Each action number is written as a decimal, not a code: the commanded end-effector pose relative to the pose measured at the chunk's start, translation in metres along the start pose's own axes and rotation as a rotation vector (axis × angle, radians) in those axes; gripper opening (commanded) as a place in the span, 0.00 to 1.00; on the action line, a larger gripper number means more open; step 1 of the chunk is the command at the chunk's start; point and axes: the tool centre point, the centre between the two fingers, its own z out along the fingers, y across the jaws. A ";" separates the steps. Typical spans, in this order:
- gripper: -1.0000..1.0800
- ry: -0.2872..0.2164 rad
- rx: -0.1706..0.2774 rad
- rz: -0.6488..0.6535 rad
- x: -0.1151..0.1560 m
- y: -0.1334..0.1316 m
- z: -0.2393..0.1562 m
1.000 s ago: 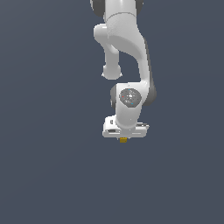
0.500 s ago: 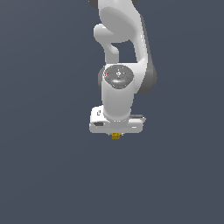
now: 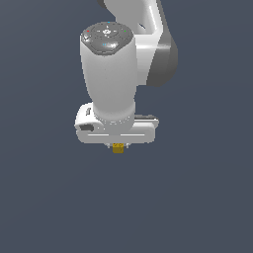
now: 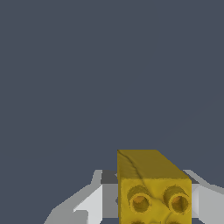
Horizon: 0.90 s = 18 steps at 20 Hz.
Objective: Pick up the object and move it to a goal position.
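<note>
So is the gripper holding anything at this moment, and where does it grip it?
Yes: the gripper holds the small yellow block, clamped by its two side faces between the fingers, with the studded face left uncovered.

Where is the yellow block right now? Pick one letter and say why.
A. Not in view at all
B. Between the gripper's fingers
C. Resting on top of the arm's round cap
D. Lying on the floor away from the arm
B: the exterior view shows the yellow block poking out just under the white gripper, and the wrist view shows it between the fingers.
</note>
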 end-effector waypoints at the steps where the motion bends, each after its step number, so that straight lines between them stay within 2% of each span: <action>1: 0.00 -0.001 0.000 -0.001 0.006 0.008 -0.018; 9: 0.00 -0.001 0.000 -0.001 0.020 0.027 -0.062; 18: 0.00 -0.001 0.000 -0.001 0.032 0.041 -0.094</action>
